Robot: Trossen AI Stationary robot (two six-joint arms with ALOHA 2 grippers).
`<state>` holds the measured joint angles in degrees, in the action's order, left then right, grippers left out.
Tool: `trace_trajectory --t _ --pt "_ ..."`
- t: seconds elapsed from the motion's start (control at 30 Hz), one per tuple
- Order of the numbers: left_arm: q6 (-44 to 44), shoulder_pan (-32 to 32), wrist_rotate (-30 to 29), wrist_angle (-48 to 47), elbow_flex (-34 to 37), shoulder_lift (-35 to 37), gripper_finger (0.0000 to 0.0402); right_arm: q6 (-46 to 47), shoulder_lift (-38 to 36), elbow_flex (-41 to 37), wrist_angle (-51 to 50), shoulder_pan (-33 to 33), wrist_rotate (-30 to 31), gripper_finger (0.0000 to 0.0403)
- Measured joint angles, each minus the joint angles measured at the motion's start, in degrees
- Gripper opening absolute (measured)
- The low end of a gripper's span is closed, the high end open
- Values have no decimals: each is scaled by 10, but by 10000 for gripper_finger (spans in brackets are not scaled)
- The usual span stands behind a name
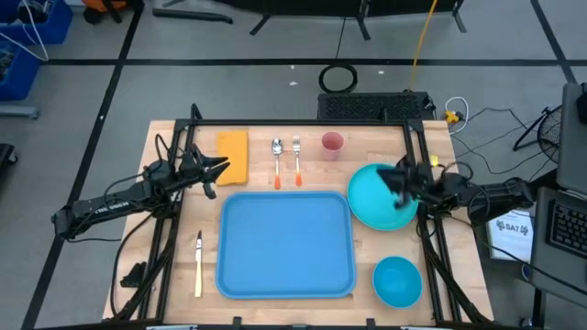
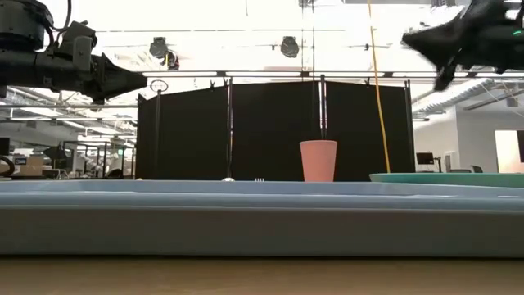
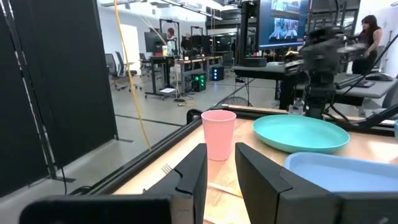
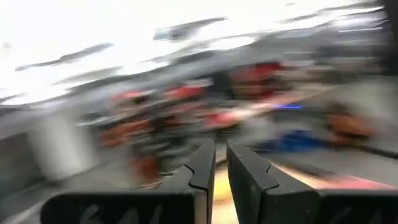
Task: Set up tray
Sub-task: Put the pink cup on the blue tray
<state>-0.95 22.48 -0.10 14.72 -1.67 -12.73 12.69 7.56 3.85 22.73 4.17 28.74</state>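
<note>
So the tray [image 1: 286, 243] sits in the middle of the table, near edge, and it's totally bare, so nothing's been set up on it as far as I can tell. Everything's parked around it: plate [image 1: 374, 196] touching its far right corner, bowl [image 1: 397, 280] near right, knife [image 1: 198, 264] just left of it, napkin [image 1: 233, 155], spoon [image 1: 277, 161], fork [image 1: 297, 159] and pink cup [image 1: 332, 143] lined up along the far side. The left gripper [image 1: 218, 170] hangs in the air beside the napkin, fingers only slightly apart with nothing between them. The right gripper [image 1: 396, 181] is up over the plate's right side, also a narrow gap and holding nothing. I'd guess the plate goes first, but basically the whole job is left.
</note>
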Motion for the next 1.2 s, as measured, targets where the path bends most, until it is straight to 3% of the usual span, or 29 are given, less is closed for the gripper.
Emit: trace_trajectory --t 0.07,0.2,0.3,0.47,0.63,0.77,0.9,1.03,1.2 --pt "10 0 0 0 0 0 88 5 57 51 -96 -15 74 34" --pt "30 0 0 -2 0 0 88 90 222 232 -289 -85 123 31" --pt "31 0 0 -8 0 0 88 101 372 368 -423 -169 55 30" --pt "52 0 -4 -41 0 0 88 27 584 597 -582 -331 -59 29" --pt "92 0 -5 -63 0 0 88 -67 723 740 -650 -413 -174 21" --pt "90 0 -5 -64 0 0 88 -75 794 799 -733 -437 -182 3" --pt "90 0 -4 -64 0 0 88 -74 821 806 -715 -434 -199 10" --pt "90 1 -4 -64 0 0 88 -72 851 805 -717 -424 -261 34" --pt "90 0 -4 -64 0 0 88 -72 879 805 -718 -412 -259 89"
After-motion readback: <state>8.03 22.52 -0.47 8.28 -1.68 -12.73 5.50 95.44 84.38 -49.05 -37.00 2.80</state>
